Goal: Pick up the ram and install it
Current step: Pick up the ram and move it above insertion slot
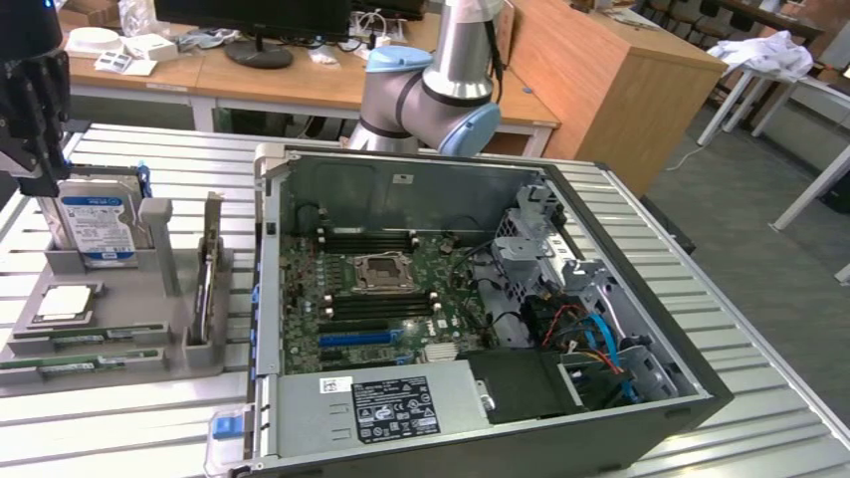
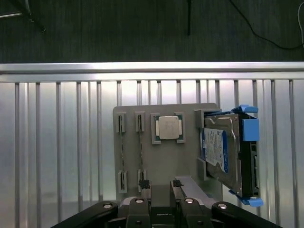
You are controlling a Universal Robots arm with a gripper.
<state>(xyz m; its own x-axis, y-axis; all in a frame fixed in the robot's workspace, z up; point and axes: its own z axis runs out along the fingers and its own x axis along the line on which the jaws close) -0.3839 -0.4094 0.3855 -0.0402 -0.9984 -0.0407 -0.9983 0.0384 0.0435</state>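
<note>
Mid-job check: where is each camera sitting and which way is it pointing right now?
Exterior view: off the arm, raised, looking down over the open PC case and slatted table; the arm stands behind the case, gripper above the parts holder.
Wrist view: on the wrist, facing straight down at the holder; its open jaws show.
Shared: holder, hard drive, CPU, ram sticks.

Hard drive upright in tray

A slatted metal surface carries a grey parts holder and, to the exterior view's right, an open computer case.
</note>
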